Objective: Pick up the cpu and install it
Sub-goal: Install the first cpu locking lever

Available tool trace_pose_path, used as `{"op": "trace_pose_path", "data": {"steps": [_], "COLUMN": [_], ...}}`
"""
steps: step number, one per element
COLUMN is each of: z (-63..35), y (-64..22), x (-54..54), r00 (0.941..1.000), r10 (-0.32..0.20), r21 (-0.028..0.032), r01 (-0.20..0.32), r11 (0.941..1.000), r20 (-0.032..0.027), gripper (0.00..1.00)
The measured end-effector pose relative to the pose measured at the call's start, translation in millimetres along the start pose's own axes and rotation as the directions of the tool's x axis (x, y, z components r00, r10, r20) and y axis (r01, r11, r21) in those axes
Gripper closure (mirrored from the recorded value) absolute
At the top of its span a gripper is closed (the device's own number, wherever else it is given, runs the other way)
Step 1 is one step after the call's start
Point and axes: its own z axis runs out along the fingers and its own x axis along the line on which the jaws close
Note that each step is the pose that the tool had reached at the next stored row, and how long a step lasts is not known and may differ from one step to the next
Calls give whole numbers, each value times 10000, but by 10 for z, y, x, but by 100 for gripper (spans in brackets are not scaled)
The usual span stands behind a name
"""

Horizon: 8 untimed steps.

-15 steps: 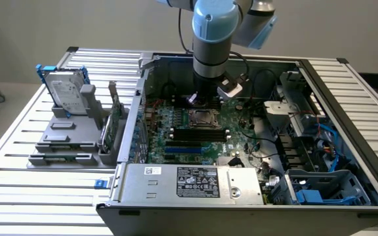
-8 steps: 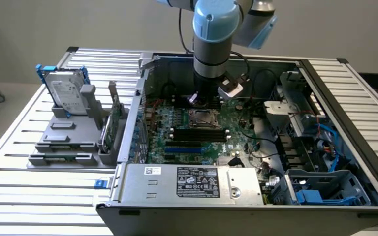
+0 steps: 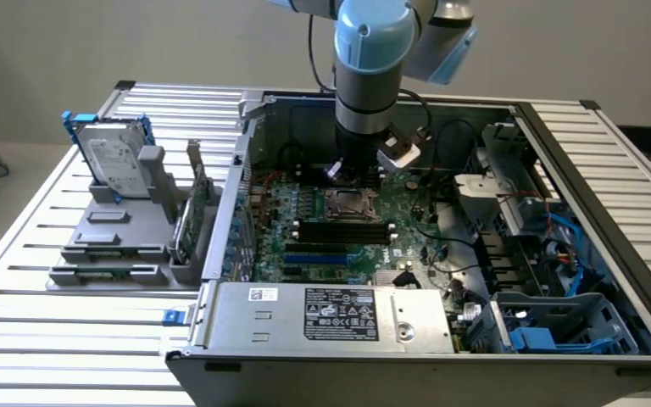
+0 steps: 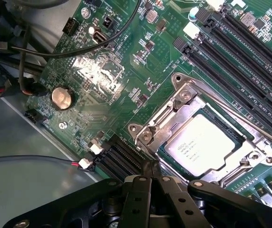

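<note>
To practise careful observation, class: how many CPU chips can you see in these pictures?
1: the cpu sits in the metal-framed socket on the green motherboard. Others may be hidden.

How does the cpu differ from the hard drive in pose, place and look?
The cpu lies flat in the motherboard socket; the hard drive stands upright in a gray holder outside the case. The cpu looks nearly square; the hard drive is longer and has a blue frame. Both have pale silvery tops.
</note>
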Motion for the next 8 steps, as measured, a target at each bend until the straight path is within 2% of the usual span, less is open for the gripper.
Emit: {"op": "trace_pose_path", "data": {"steps": [8], "z": [0], "y": [6], "x": [5], "r00": [10000], "r10": [1], "r21": [-2], "r01": [-1], "r11": [10000], "r20": [2], "gripper": [89]}}
